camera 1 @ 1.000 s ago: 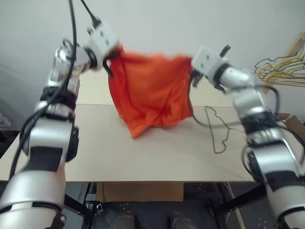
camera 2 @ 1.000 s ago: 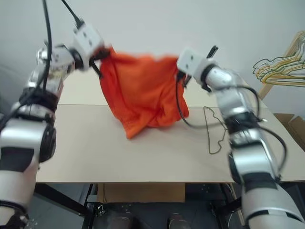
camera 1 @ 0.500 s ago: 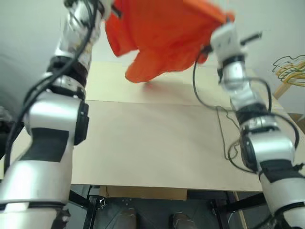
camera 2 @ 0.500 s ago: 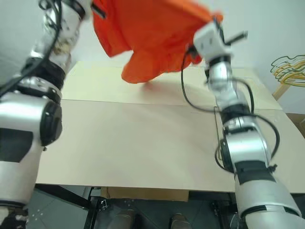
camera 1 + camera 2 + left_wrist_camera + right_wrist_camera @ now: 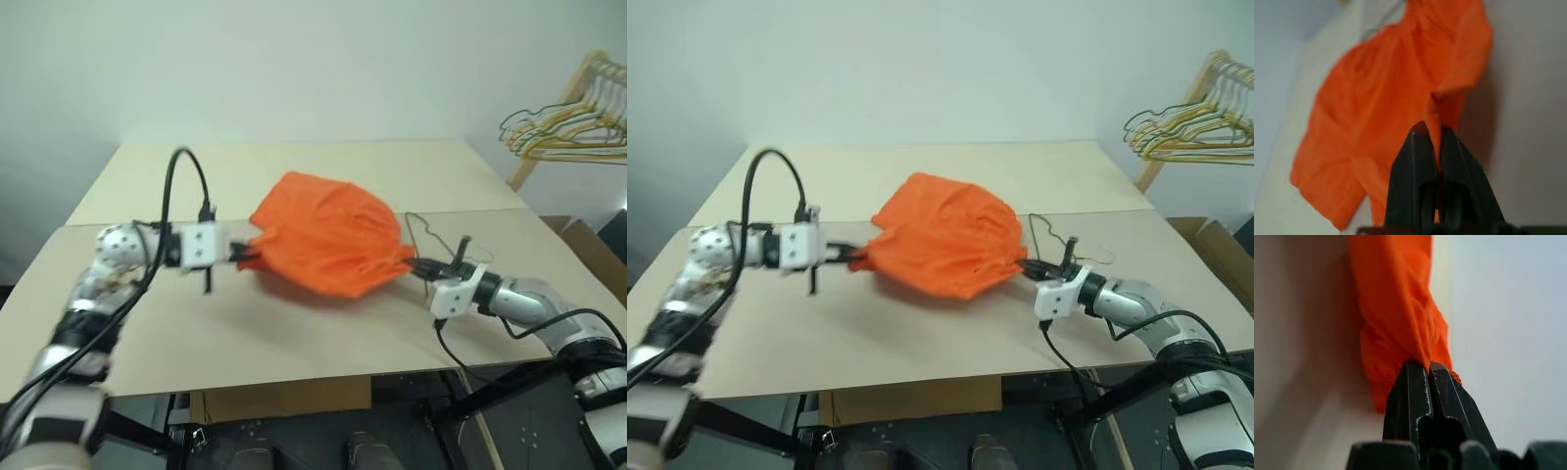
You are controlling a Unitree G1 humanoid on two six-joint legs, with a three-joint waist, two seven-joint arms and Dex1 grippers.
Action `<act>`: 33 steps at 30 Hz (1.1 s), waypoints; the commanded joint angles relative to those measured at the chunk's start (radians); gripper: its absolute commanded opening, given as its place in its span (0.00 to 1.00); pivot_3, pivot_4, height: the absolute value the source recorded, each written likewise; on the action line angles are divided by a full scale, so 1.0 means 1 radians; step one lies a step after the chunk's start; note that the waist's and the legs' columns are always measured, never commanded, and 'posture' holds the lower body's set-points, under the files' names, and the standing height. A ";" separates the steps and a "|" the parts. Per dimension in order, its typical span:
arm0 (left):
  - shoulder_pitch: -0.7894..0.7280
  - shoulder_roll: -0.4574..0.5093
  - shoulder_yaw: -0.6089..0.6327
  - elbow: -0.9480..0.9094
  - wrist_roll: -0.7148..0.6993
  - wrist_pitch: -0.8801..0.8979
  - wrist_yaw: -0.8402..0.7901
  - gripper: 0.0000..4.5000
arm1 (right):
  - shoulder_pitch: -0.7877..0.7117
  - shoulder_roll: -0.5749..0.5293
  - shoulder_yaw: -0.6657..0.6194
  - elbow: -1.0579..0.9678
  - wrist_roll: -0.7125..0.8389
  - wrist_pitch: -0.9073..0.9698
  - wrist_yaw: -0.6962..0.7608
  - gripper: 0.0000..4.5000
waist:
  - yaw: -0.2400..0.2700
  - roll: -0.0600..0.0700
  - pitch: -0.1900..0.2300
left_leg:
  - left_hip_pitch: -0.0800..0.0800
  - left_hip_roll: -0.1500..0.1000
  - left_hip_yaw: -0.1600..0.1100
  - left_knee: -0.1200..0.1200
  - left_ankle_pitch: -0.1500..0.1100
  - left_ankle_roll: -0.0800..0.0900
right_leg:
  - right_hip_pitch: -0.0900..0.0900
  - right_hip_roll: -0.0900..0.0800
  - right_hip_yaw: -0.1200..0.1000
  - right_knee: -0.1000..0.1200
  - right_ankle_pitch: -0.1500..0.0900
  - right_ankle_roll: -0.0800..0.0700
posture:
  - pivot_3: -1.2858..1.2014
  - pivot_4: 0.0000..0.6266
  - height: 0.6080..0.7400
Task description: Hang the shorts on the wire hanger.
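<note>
Across the pale wooden desk (image 5: 294, 333) I have just lowered the bright orange thin-fabric shorts (image 5: 328, 233), left end effector (image 5: 242, 254) and right end effector (image 5: 411, 262) both clamped on its edges, spread beside the thin dark wire hanger (image 5: 431, 230).

Head views look down over table (image 5: 294, 333), wrist views close on shorts (image 5: 1386, 107)

shorts (image 5: 328, 245): thin matt orange cloth, crumpled | bench (image 5: 294, 333): smooth matt pale wood | wire hanger (image 5: 436, 230): thin bare metal
</note>
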 commanded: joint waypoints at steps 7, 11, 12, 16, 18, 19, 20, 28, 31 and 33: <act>0.247 0.144 0.024 -0.346 0.005 0.178 -0.054 0.00 | 0.086 -0.065 -0.040 -0.136 -0.119 -0.030 0.012 0.00 | 0.020 0.002 0.001 | 0.018 0.008 0.002 0.000 -0.002 -0.004 | 0.016 -0.007 0.000 0.002 -0.003 0.002 | 0.57 0.00 1.00; 0.332 0.157 0.039 -0.427 0.062 0.222 0.002 0.00 | 0.174 -0.094 -0.067 -0.227 -0.117 0.006 0.021 0.00 | 0.020 0.002 0.001 | 0.018 0.007 0.006 0.000 0.003 0.003 | 0.015 -0.011 0.000 0.006 -0.003 0.002 | 0.56 0.00 1.00; 0.348 0.160 0.040 -0.442 0.070 0.231 0.011 0.00 | 0.197 -0.099 -0.076 -0.251 -0.118 0.020 0.021 0.00 | 0.020 0.002 0.001 | 0.018 0.007 0.007 0.000 0.003 0.004 | 0.014 -0.011 0.000 0.006 -0.003 0.002 | 0.56 0.00 1.00; 0.390 0.155 0.035 -0.502 0.085 0.296 0.049 0.05 | 0.281 -0.122 -0.103 -0.336 -0.089 0.098 0.060 0.11 | 0.020 0.002 0.001 | 0.015 0.007 0.007 -0.001 0.002 0.006 | 0.011 -0.011 -0.001 0.005 -0.005 0.003 | 0.55 0.00 1.00; 0.391 0.147 0.035 -0.515 0.073 0.309 0.050 0.15 | 0.325 -0.137 -0.121 -0.387 -0.045 0.130 0.090 0.22 | 0.020 0.002 0.001 | 0.011 0.007 0.007 -0.001 0.001 0.006 | 0.008 -0.011 -0.001 0.005 -0.006 0.003 | 0.55 0.00 1.00; 0.388 0.148 0.039 -0.514 0.059 0.307 0.043 0.21 | 0.350 -0.149 -0.132 -0.420 -0.015 0.148 0.107 0.28 | 0.021 0.002 0.001 | 0.010 0.007 0.007 -0.001 0.001 0.006 | 0.007 -0.011 -0.001 0.005 -0.005 0.003 | 0.55 0.00 1.00; 0.383 0.153 0.050 -0.508 0.039 0.300 0.028 0.31 | 0.385 -0.167 -0.147 -0.462 0.025 0.168 0.131 0.39 | 0.021 0.002 0.001 | 0.008 0.006 0.008 -0.001 0.001 0.006 | 0.005 -0.012 -0.001 0.005 -0.005 0.003 | 0.55 0.00 1.00; 0.252 0.124 0.211 -0.369 -0.228 0.347 -0.069 0.85 | 0.714 -0.239 -0.454 -0.879 0.612 0.825 0.272 0.98 | 0.036 0.002 0.001 | 0.007 0.008 0.007 -0.001 0.002 0.006 | 0.004 -0.011 -0.003 0.005 -0.006 0.004 | 0.56 0.00 1.00; 0.178 0.037 0.236 -0.377 -0.316 0.482 0.026 0.99 | 0.663 -0.211 -0.508 -0.951 0.733 1.184 0.247 1.00 | 0.036 0.002 0.000 | 0.007 0.008 0.008 0.000 0.002 0.006 | 0.004 -0.012 -0.003 0.005 -0.005 0.006 | 0.56 0.00 1.00; 0.113 -0.032 0.230 -0.395 -0.392 0.628 0.114 0.99 | 0.562 -0.175 -0.489 -0.943 0.792 1.387 0.224 1.00 | 0.035 0.000 0.000 | 0.009 0.009 0.008 0.001 0.001 0.005 | 0.008 -0.011 -0.003 0.003 -0.004 0.008 | 0.56 0.00 1.00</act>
